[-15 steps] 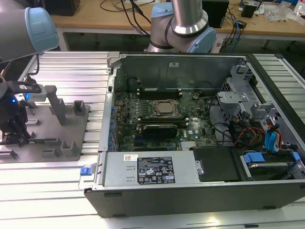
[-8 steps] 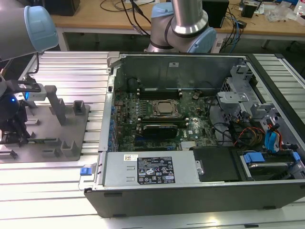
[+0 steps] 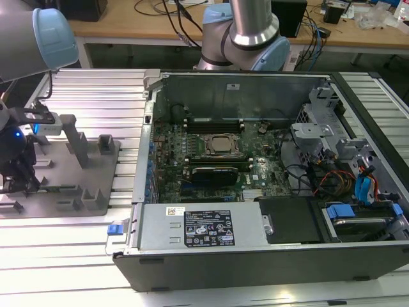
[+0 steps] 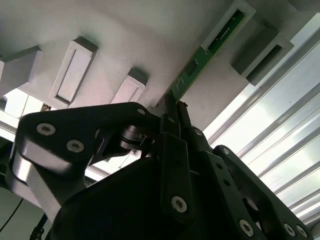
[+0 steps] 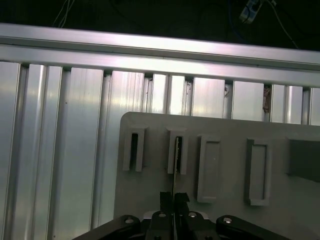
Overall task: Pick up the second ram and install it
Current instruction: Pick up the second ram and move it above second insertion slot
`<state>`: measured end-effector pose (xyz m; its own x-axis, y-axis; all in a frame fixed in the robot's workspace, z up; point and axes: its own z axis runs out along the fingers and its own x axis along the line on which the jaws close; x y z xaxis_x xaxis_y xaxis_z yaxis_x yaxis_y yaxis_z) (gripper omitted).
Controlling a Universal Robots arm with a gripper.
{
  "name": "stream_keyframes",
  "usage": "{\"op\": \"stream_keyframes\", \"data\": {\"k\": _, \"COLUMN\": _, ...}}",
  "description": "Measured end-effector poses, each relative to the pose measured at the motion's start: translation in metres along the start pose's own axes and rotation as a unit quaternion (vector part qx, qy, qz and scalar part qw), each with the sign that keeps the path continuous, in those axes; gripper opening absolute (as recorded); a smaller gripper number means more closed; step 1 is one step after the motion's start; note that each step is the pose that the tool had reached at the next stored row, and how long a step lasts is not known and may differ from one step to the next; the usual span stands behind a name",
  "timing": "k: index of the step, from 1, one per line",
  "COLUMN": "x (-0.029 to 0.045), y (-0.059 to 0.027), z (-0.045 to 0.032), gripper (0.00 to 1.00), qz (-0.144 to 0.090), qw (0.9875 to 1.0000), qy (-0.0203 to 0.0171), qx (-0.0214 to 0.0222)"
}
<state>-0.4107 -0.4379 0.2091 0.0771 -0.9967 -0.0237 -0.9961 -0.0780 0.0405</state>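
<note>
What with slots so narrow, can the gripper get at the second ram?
Probably yes: the gripper has its fingers tight on both faces of the second ram, standing slotted in the grey holder, nothing blocking.

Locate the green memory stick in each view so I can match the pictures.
Exterior view: the memory stick itself is too small to make out; the gripper sits over the grey holder at the exterior view's left.
First wrist view: the memory stick is edge-on, a thin line from a holder slot into the jaws.
Second wrist view: its green face runs from a slot to the jaws.
Shared landmark: the grey holder with raised slots.
</note>
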Motion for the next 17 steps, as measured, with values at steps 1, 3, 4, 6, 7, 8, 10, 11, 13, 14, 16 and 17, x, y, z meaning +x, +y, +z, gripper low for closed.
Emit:
{"op": "stream_keyframes", "data": {"k": 1, "x": 0.0000, "y": 0.0000, "z": 0.0001, "gripper": 0.13, "qz": 0.000, "qw": 1.0000, "qy": 0.0000, "qx": 0.0000}}
{"op": "stream_keyframes", "data": {"k": 3, "x": 0.0000, "y": 0.0000, "z": 0.0001, "gripper": 0.11, "qz": 0.000, "qw": 1.0000, "qy": 0.0000, "qx": 0.0000}}
{"op": "stream_keyframes", "data": {"k": 4, "x": 0.0000, "y": 0.0000, "z": 0.0001, "gripper": 0.11, "qz": 0.000, "qw": 1.0000, "qy": 0.0000, "qx": 0.0000}}
{"op": "stream_keyframes", "data": {"k": 6, "x": 0.0000, "y": 0.0000, "z": 0.0003, "gripper": 0.09, "qz": 0.002, "qw": 1.0000, "qy": -0.0001, "qx": 0.0001}}
{"op": "stream_keyframes", "data": {"k": 7, "x": 0.0000, "y": 0.0000, "z": 0.0004, "gripper": 0.09, "qz": 0.009, "qw": 1.0000, "qy": -0.0004, "qx": 0.0003}}
{"op": "stream_keyframes", "data": {"k": 8, "x": 0.0000, "y": -0.0001, "z": 0.0005, "gripper": 0.09, "qz": 0.025, "qw": 0.9997, "qy": -0.0010, "qx": 0.0006}}
{"op": "stream_keyframes", "data": {"k": 10, "x": 0.0000, "y": 0.0000, "z": 0.0007, "gripper": 0.09, "qz": 0.056, "qw": 0.9985, "qy": -0.0022, "qx": 0.0013}}
{"op": "stream_keyframes", "data": {"k": 11, "x": 0.0000, "y": -0.0001, "z": 0.0007, "gripper": 0.09, "qz": 0.056, "qw": 0.9984, "qy": -0.0023, "qx": 0.0014}}
{"op": "stream_keyframes", "data": {"k": 13, "x": 0.0000, "y": 0.0000, "z": 0.0007, "gripper": 0.09, "qz": 0.054, "qw": 0.9985, "qy": -0.0022, "qx": 0.0013}}
{"op": "stream_keyframes", "data": {"k": 14, "x": 0.0001, "y": 0.0000, "z": 0.0007, "gripper": 0.09, "qz": 0.044, "qw": 0.9991, "qy": -0.0018, "qx": 0.0010}}
{"op": "stream_keyframes", "data": {"k": 16, "x": 0.0001, "y": 0.0000, "z": 0.0007, "gripper": 0.09, "qz": 0.043, "qw": 0.9991, "qy": -0.0017, "qx": 0.0010}}
{"op": "stream_keyframes", "data": {"k": 17, "x": 0.0000, "y": -0.0001, "z": 0.0006, "gripper": 0.09, "qz": 0.043, "qw": 0.9991, "qy": -0.0017, "qx": 0.0010}}
